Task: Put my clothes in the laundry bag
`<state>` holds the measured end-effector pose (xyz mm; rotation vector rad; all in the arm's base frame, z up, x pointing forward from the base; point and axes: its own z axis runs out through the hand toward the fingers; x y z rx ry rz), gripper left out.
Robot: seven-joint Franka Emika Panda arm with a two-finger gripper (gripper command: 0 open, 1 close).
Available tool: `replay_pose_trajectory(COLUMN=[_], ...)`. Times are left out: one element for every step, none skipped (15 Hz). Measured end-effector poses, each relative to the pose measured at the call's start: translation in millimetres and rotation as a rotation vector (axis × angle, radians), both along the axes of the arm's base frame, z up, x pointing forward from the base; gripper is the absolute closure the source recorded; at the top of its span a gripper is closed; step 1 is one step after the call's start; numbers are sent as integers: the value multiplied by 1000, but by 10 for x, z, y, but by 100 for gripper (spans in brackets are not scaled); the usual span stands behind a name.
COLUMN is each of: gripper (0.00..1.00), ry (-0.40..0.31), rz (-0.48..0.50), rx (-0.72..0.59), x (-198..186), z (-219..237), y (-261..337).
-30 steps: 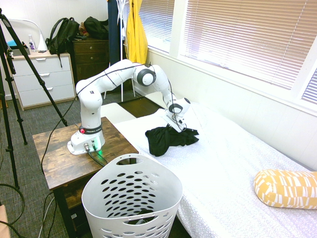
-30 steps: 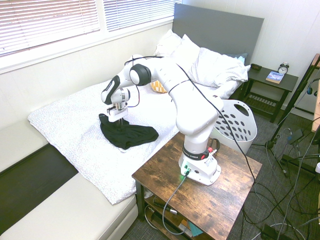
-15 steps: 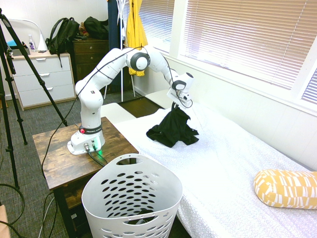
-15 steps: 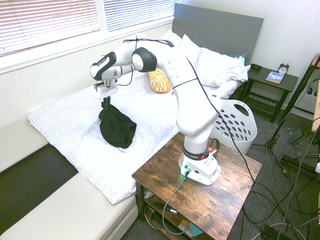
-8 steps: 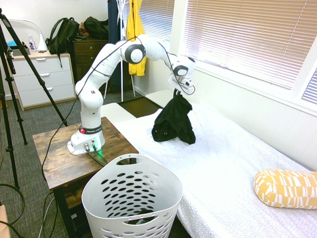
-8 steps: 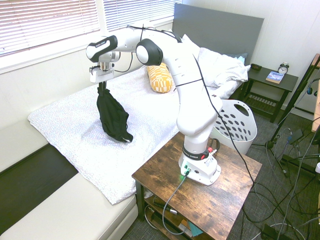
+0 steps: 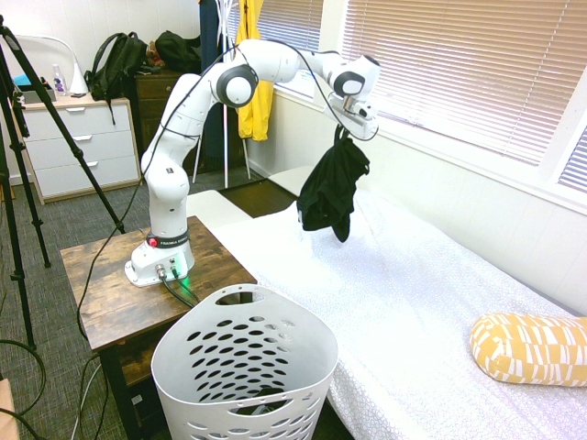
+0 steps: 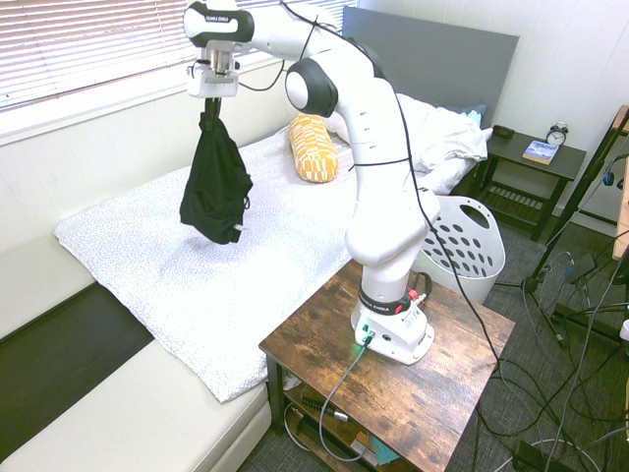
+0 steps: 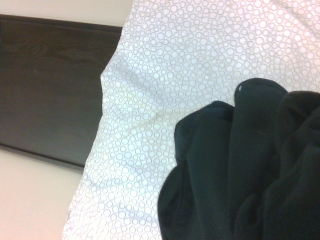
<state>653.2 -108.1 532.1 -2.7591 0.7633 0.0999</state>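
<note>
- Gripper (image 7: 343, 131): fingers pinched tight on the top of the black garment (image 7: 331, 189), pointing steeply down in front of the window blinds (image 7: 459, 64).
- Garment: hangs in a bunched column, fully clear of the white bed cover (image 7: 431, 302), above the end of the bed near the window.
- Laundry basket (image 7: 244, 371): upright on the floor beside the wooden table (image 7: 101, 293), well apart from the garment.
- Yellow patterned pillow (image 7: 529, 348): lies on the bed.

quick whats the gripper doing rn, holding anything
gripper: closed on the black garment, which hangs free above the bed.
</note>
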Motion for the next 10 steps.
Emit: replay_pose_trajectory(gripper=[100,100,100,100,100,100,100,100,100,100], ry=[5,7,12,19,24,31,41,49,55,65], rz=[-20,-41,-62,-81,-98,-114,-130,-143,-154,-161], rx=[0,0,-1,-4,-10,-23,-49,-87,-125,-158], x=[-140,-275,-413,-557,-706,-862,-1029,-1173,-1300,-1412], z=[157,273,347,404,465,547,655,759,843,898], y=[-156,-318,-481,-635,-777,-898,-1006,-1098,-1171,-1228])
